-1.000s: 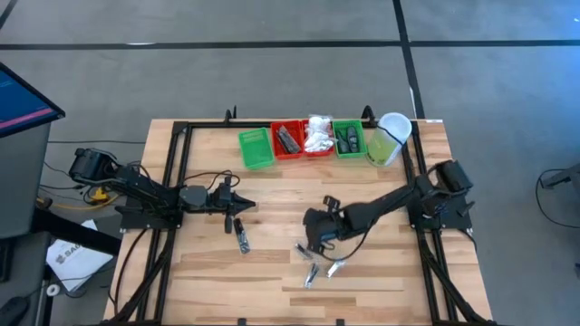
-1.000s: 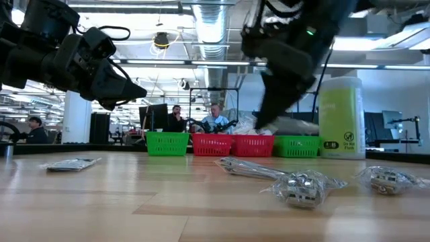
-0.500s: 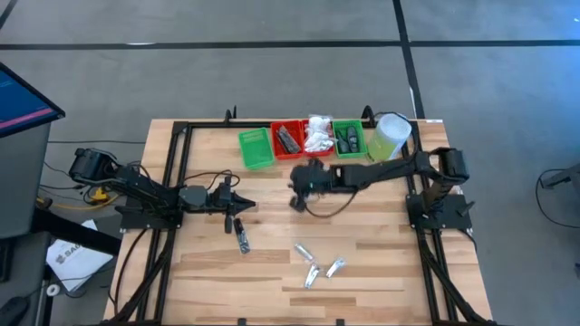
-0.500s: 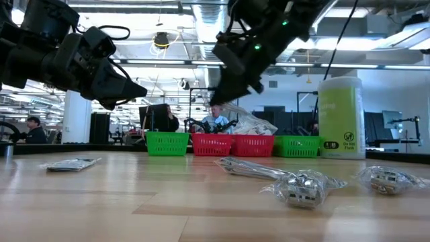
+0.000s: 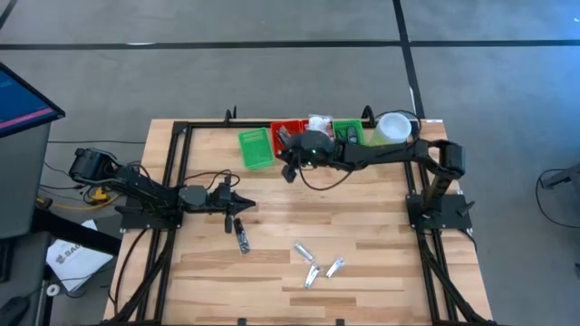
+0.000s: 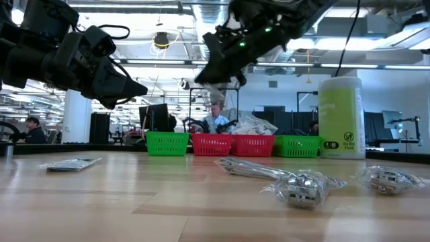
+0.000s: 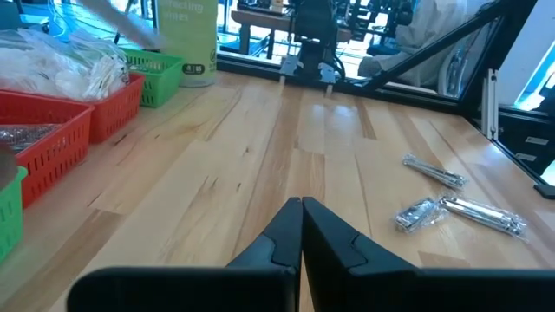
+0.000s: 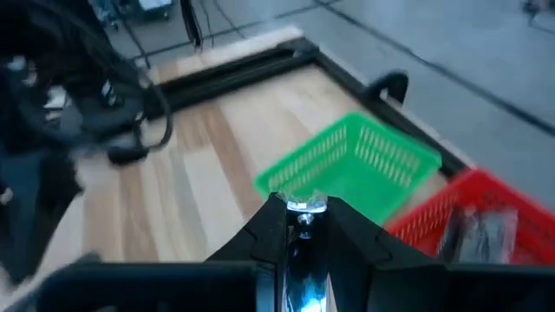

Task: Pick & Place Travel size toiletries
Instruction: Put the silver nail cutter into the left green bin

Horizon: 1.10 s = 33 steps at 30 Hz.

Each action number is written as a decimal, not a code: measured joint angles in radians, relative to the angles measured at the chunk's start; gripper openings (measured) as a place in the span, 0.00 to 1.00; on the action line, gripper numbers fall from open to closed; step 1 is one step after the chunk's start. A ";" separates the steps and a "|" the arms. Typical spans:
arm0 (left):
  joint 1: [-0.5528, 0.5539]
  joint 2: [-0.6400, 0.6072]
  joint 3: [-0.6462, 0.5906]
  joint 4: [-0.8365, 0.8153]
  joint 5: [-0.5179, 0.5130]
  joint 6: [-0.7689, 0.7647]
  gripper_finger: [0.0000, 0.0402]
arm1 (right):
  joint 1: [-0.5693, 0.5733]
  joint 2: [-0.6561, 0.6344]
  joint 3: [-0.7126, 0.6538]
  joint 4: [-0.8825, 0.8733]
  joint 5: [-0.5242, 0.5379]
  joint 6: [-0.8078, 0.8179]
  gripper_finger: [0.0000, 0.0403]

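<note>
We see three small silver tubes lying flat on the bare wood, close together; a black narrow piece lies apart. White soft packets fill a tray; another silver tube is pinched upright.

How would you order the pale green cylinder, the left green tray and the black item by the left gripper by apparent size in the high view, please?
1. Left green tray.
2. Cylinder: close to the tray, and seen from above, so unsure.
3. Black item, clearly smallest.
</note>
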<state>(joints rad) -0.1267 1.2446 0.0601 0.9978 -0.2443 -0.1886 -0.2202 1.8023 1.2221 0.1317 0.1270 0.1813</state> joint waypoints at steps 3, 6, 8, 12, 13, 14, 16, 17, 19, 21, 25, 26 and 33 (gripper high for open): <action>0.000 0.000 0.000 0.007 0.000 0.000 0.00 | -0.011 0.061 0.091 -0.061 -0.025 -0.022 0.12; 0.000 0.000 0.000 0.013 0.001 0.000 0.00 | -0.016 0.142 0.209 -0.131 -0.055 -0.077 0.12; 0.001 0.000 0.000 0.015 0.002 0.000 0.00 | -0.023 0.208 0.295 -0.193 -0.059 -0.096 0.12; 0.002 0.000 -0.002 0.015 0.004 0.000 0.00 | -0.046 0.334 0.474 -0.311 -0.062 -0.144 0.12; 0.002 0.000 -0.002 0.014 0.004 -0.002 0.00 | -0.052 0.359 0.513 -0.338 -0.074 -0.145 0.12; 0.002 0.000 -0.002 0.015 0.004 -0.002 0.00 | -0.058 0.386 0.551 -0.361 -0.086 -0.147 0.12; 0.002 0.000 -0.002 0.014 0.004 -0.002 0.00 | -0.070 0.444 0.630 -0.376 -0.119 -0.147 0.12; 0.002 0.000 -0.002 0.014 0.004 -0.002 0.00 | -0.074 0.470 0.661 -0.403 -0.127 -0.148 0.12; 0.002 0.000 -0.002 0.014 0.004 -0.002 0.00 | -0.077 0.525 0.727 -0.411 -0.130 -0.148 0.12; 0.002 0.000 -0.002 0.014 0.004 -0.003 0.00 | -0.084 0.566 0.780 -0.434 -0.131 -0.154 0.12; 0.002 0.000 -0.002 0.014 0.004 -0.002 0.00 | -0.096 0.621 0.856 -0.472 -0.131 -0.158 0.13; 0.002 0.000 -0.002 0.014 0.004 -0.001 0.00 | -0.098 0.627 0.860 -0.469 -0.131 -0.159 0.14; 0.002 0.000 -0.002 0.014 0.003 0.000 0.00 | -0.108 0.628 0.862 -0.465 -0.138 -0.189 0.27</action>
<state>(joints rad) -0.1249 1.2442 0.0582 1.0115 -0.2413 -0.1886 -0.3286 2.4298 2.0841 -0.3333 -0.0110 -0.0073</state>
